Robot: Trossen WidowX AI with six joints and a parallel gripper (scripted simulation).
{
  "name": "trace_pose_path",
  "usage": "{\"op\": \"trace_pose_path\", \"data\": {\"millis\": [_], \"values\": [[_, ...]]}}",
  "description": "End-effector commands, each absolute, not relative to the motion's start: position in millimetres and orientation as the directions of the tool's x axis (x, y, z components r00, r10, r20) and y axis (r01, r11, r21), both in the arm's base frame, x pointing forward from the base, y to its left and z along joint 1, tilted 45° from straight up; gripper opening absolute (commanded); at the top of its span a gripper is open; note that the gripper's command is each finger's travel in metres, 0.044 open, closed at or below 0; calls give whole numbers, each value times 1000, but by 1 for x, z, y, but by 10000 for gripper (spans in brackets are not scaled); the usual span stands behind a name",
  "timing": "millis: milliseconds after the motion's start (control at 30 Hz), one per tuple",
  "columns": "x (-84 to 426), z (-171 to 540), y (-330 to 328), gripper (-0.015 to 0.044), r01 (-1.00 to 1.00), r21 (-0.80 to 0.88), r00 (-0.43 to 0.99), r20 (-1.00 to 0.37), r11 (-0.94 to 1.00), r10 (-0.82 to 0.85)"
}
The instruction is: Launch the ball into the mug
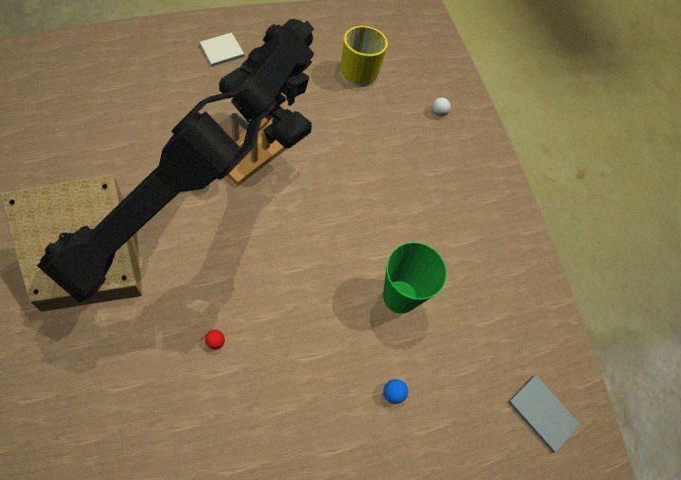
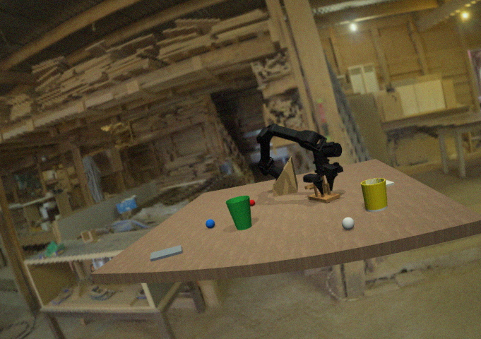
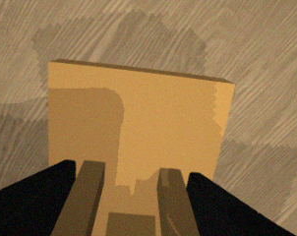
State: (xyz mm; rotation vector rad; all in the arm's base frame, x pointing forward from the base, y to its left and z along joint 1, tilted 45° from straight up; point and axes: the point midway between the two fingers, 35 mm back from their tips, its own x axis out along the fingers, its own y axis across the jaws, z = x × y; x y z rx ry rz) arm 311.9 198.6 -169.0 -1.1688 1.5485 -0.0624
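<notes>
The wooden catapult (image 1: 253, 164) (image 2: 323, 196) (image 3: 143, 118) stands on the table at the back, left of the yellow mug (image 1: 363, 56) (image 2: 373, 195). My gripper (image 1: 259, 135) (image 2: 323, 186) (image 3: 132, 176) reaches straight down onto it and is shut on its two uprights, one black finger outside each. In the wrist view the flat base stretches away from the fingers. A white ball (image 1: 441, 105) (image 2: 347, 222) lies right of the mug, apart from it. A red ball (image 1: 214, 339) (image 2: 251, 202) and a blue ball (image 1: 395, 391) (image 2: 209, 223) lie farther off on the table. I see no ball on the catapult.
A green cup (image 1: 413, 277) (image 2: 239, 212) stands mid-table. A grey slab (image 1: 543, 413) (image 2: 165, 252) lies near the table's corner and a white slab (image 1: 221, 48) (image 2: 388, 183) behind the catapult. The arm's cork base block (image 1: 52, 209) sits at the left.
</notes>
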Motion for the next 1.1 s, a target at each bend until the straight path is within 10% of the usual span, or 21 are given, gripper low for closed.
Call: {"op": "trace_pose_path", "data": {"millis": [0,400,1067], "values": [[313,-168,200,131,-622,-597,134,-719,508,-682],[312,-155,215,440,-623,-595,133,-720,508,-681],[296,-65,306,440,-635,-574,179,-760,517,-625]]}}
